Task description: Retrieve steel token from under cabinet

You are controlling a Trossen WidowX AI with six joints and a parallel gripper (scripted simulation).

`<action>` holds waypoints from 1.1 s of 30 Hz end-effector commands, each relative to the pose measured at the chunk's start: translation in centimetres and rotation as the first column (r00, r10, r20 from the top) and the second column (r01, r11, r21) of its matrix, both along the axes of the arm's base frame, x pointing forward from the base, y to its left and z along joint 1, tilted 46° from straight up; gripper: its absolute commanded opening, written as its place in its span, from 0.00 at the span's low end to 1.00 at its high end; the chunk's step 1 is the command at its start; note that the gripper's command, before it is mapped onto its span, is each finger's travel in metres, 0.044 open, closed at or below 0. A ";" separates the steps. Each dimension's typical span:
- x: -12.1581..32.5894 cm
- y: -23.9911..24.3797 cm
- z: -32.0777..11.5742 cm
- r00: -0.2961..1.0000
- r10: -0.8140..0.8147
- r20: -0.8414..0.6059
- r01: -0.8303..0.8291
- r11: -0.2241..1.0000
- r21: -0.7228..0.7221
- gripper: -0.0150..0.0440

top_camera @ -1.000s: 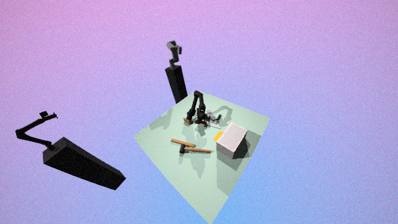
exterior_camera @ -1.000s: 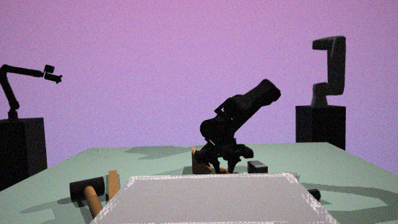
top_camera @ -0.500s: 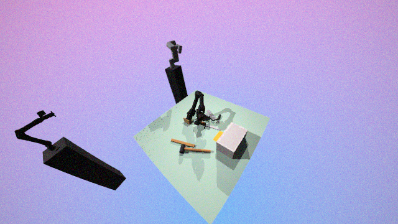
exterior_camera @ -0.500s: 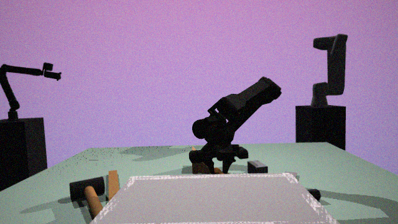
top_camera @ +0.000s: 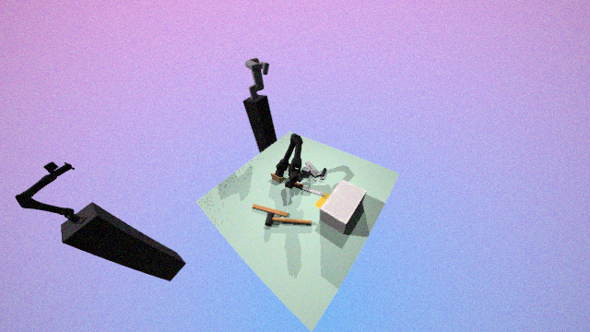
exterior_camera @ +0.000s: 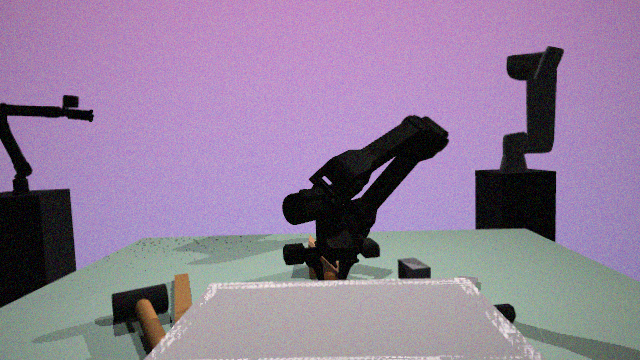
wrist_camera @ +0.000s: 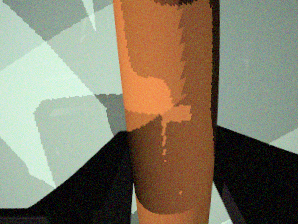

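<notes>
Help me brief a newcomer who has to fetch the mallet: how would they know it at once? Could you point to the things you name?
Start from the pale, box-shaped cabinet (top_camera: 343, 198) (exterior_camera: 340, 320). In the top view, look left of it for the mallet (top_camera: 292, 221) (exterior_camera: 145, 310), its wooden handle pointing towards the cabinet. Its thick black head, across the handle's far end, sets it apart from the plain wooden strip (top_camera: 270, 210) (exterior_camera: 181, 295) alongside.
</notes>
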State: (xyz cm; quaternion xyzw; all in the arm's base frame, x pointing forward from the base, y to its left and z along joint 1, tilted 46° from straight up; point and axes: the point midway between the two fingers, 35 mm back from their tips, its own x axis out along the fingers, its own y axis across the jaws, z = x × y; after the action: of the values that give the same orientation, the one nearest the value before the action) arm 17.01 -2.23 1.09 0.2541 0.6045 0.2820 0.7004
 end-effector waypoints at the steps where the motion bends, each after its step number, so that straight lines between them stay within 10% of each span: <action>1: 0.5 -1.0 -0.7 1.000 -0.006 0.011 0.006 1.000 -0.002 0.25; 33: 4.1 -8.5 -7.3 1.000 -0.006 0.015 0.006 1.000 -0.008 0.25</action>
State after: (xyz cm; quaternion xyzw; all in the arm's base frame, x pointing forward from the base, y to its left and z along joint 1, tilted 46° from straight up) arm 20.70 -9.82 -5.69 0.2506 0.6032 0.2812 0.7031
